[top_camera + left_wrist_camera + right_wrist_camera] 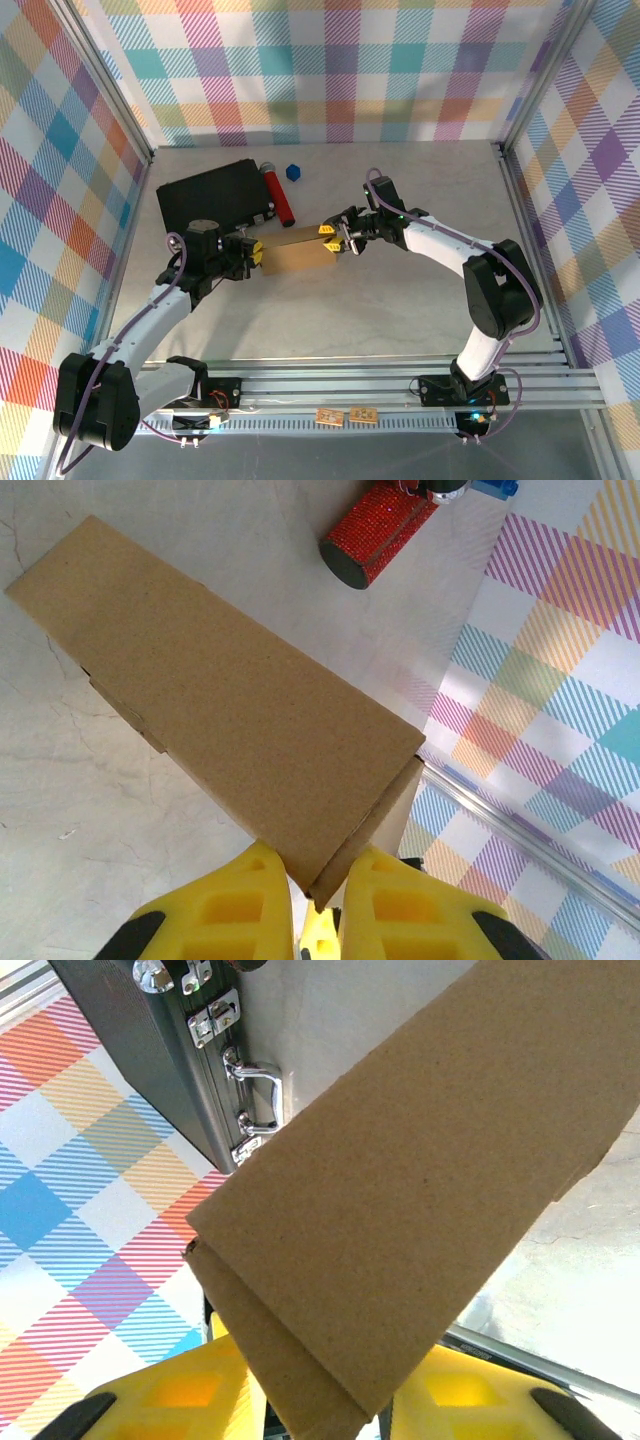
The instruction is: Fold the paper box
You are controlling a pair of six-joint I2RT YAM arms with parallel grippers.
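The paper box [292,254] is a flat brown cardboard mailer, folded shut, spanning between my two grippers over the middle of the table. My left gripper [254,253] is shut on its left end; in the left wrist view a corner of the box [220,690] is pinched between the yellow fingers [225,910] of the left gripper [318,905]. My right gripper [331,239] is part open around the right end; in the right wrist view the box [420,1180] runs down between the yellow fingers [170,1395] of the right gripper [330,1410], showing two cardboard layers.
A black flat case [213,196] with metal latches [215,1010] lies at the back left. A red glittery cylinder [279,196] lies along its right side, also in the left wrist view [380,530]. A small blue cube [293,172] sits behind. Checked walls enclose the table.
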